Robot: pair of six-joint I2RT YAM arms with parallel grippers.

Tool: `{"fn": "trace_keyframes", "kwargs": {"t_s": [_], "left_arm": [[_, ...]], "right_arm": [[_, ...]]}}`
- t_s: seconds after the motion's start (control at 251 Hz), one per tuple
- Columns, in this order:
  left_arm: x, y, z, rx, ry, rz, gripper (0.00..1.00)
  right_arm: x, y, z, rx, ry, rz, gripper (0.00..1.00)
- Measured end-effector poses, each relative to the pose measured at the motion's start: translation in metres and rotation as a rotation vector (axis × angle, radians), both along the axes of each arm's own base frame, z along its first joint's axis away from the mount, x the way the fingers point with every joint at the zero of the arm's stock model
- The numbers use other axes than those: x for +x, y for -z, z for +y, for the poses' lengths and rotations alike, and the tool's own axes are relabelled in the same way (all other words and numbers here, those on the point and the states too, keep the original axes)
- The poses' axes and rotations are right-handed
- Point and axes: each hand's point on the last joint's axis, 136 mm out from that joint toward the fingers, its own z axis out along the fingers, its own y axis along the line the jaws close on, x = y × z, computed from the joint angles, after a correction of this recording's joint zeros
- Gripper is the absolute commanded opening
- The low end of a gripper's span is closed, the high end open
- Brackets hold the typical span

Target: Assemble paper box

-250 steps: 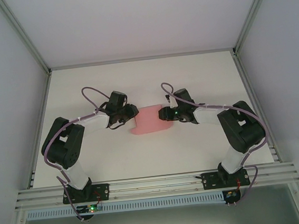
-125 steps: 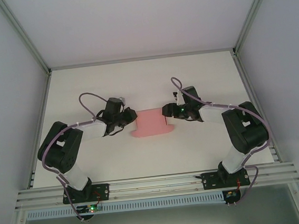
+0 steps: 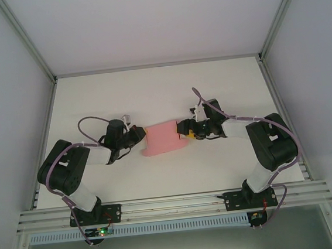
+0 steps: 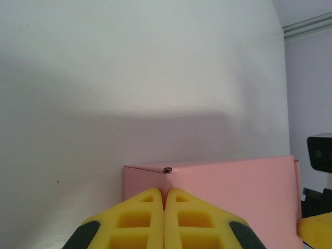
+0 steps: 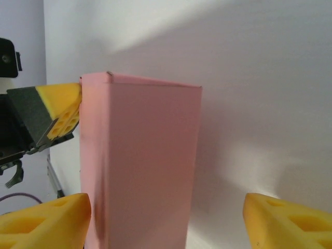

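The pink paper box lies on the white table between the two arms, with its sides standing up. My left gripper is at its left end. In the left wrist view the yellow fingers are pressed together on a thin pink edge of the paper box, so the left gripper is shut on it. My right gripper is at the box's right end. In the right wrist view the right gripper stands wide open, with the paper box between its fingers, close to the left finger.
Grey enclosure walls and metal frame rails border the table. The aluminium base rail runs along the near edge. Purple cables loop over both arms. The left gripper's yellow finger shows beyond the box in the right wrist view.
The left arm has drawn back to the left and lower, its gripper now at the box's left edge. The box has tilted slightly. The right gripper has shifted a little down along the box's right end.
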Motion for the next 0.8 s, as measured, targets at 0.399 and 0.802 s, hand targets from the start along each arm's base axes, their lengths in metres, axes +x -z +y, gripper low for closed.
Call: {"fn": "trace_keyframes", "kwargs": {"t_s": [0.399, 0.802], "left_arm": [[0.002, 0.0, 0.002, -0.025, -0.019, -0.012, 0.08], [0.01, -0.044, 0.003, 0.065, 0.029, -0.174, 1.0]], "right_arm": [[-0.01, -0.011, 0.034, 0.154, -0.068, 0.068, 0.49], [0.0, -0.038, 0.029, 0.189, -0.024, 0.02, 0.4]]}}
